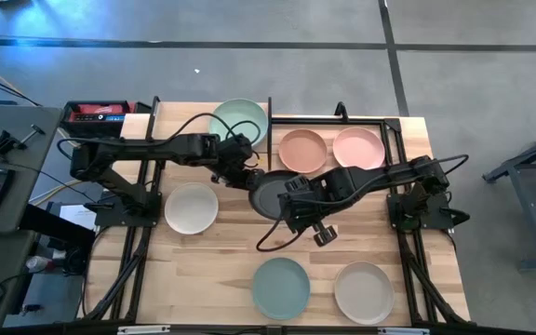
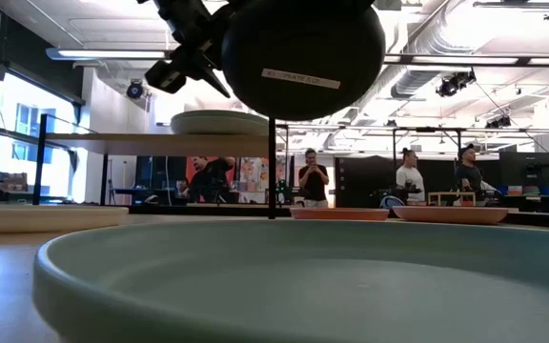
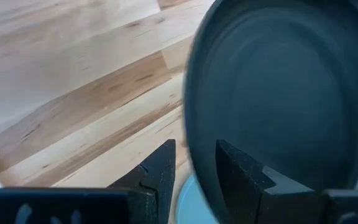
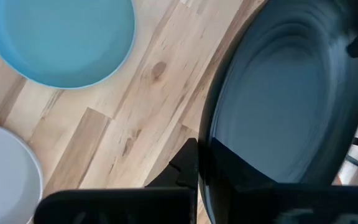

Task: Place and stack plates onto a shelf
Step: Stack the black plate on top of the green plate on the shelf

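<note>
Nearest the low camera lies the teal plate [image 2: 303,276], its rim filling the foreground at the table's front edge. Above it hangs the black plate [image 1: 273,194], lifted clear of the wood over the middle of the table [image 1: 231,251] and held between both arms. The right gripper [image 1: 291,197] is clamped shut on the black plate's rim on its right side; the right wrist view shows that rim pinched between its fingers [image 4: 188,168]. The left gripper [image 1: 247,177] meets the opposite edge from the upper left, its jaws straddling the rim with a slim gap showing beside the plate, so they stand parted around the edge rather than pressed on it.

Around the black plate, the white plate [image 1: 191,207] sits to the left, near the left arm's base. A pale green plate [image 1: 238,119] rests on the shelf [image 1: 254,140] at the back edge. Salmon plate [image 1: 302,151] and pink plate [image 1: 358,148] lie side by side at the back right, just apart. A beige plate [image 1: 364,291] sits at the front right, beside the teal one. Bare planks show between the front pair and the arms.
</note>
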